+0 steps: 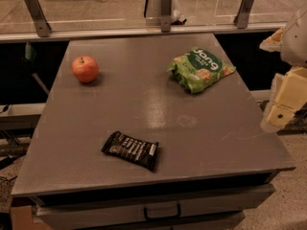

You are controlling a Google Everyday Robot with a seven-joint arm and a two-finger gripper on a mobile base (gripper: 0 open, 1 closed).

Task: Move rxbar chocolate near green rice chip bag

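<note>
The rxbar chocolate, a flat black wrapper with white lettering, lies near the front of the grey table, left of centre. The green rice chip bag lies crinkled at the back right of the table. My gripper hangs at the right edge of the view, beside the table's right side, well apart from both the bar and the bag.
A red apple sits at the back left of the table. A rail with metal brackets runs behind the table. A drawer handle shows under the front edge.
</note>
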